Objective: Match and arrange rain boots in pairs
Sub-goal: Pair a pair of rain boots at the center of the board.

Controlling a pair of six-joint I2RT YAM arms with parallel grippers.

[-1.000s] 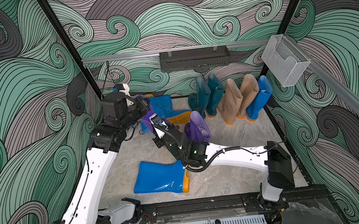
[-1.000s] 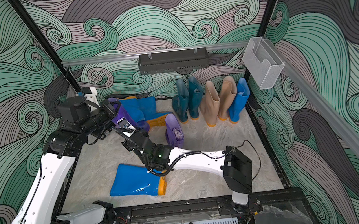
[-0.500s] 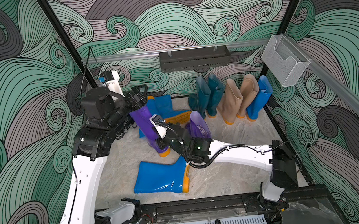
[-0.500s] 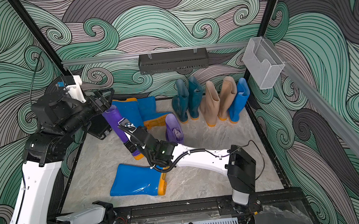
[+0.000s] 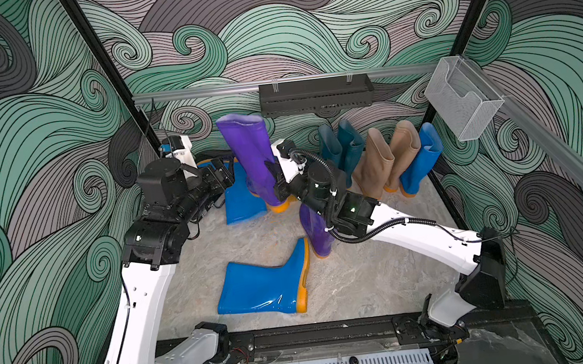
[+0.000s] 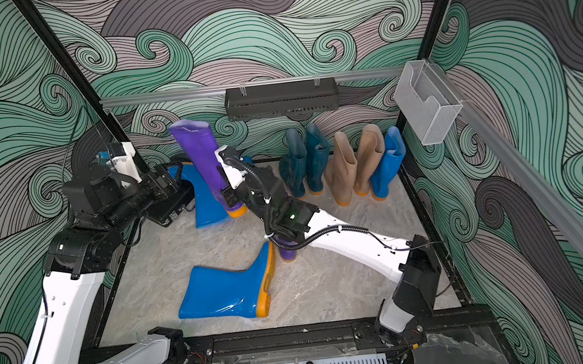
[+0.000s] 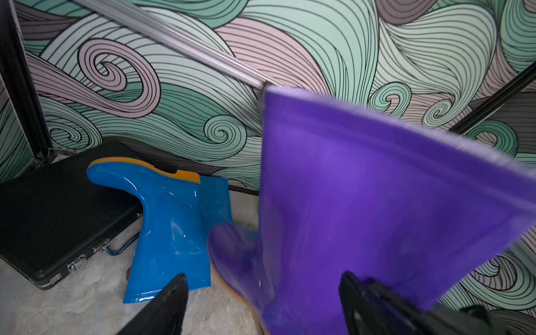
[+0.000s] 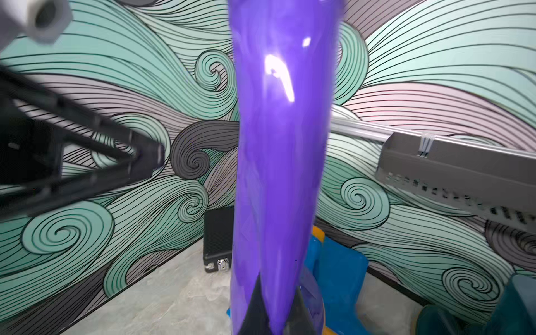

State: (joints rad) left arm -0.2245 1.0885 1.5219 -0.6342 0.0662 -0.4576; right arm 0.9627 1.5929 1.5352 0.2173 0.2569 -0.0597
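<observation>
Table (image 5: 369, 286): teal pair (image 5: 340, 151) and beige pair (image 5: 384, 157) stand in row at 1 o'clock. Purple boot (image 5: 247, 150) upright at 11 o'clock. Hand-over just made: a second ago my left gripper (image 5: 222, 171) clamped it, now its jaws are spread beside the shaft. Right gripper (image 5: 276, 179) pinches the shaft low. Second purple boot (image 5: 316, 232) stands near centre, so I judge pairing comes next.
</observation>
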